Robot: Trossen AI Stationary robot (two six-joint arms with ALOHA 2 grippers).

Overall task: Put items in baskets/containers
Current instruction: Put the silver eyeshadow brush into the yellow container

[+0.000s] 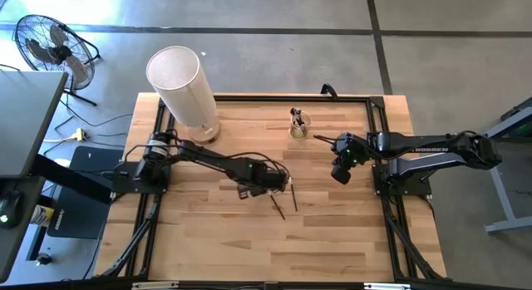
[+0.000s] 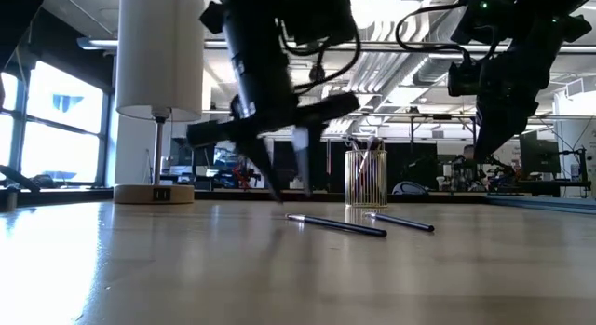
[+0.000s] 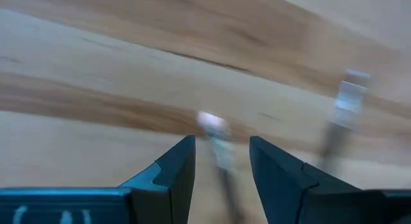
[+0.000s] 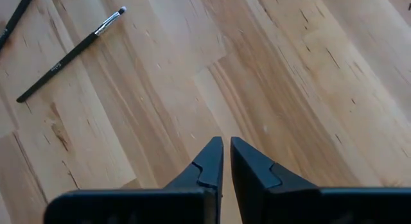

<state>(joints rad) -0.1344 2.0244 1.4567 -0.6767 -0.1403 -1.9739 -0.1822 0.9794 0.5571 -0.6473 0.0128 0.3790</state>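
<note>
Two thin dark makeup brushes (image 1: 276, 205) (image 1: 294, 197) lie flat on the wooden table near its middle; the low view shows them too (image 2: 335, 225) (image 2: 400, 221). The small gold wire cup (image 1: 299, 129) (image 2: 365, 179) stands toward the far edge with several brushes upright inside. My left gripper (image 1: 283, 184) (image 3: 221, 142) is open and points down just above the table. Its fingers stand on either side of one brush (image 3: 218, 147) without touching it; the second brush (image 3: 347, 102) lies beside it. My right gripper (image 1: 339, 175) (image 4: 226, 142) is shut and hangs above bare wood, right of the cup.
A tall white cylinder on a wooden base (image 1: 179, 86) stands at the far left of the table. A dark frame (image 1: 249, 97) runs around the tabletop. Bare wood (image 1: 249, 240) spreads toward the near edge. The right wrist view shows the two loose brushes (image 4: 70, 54) off to one side.
</note>
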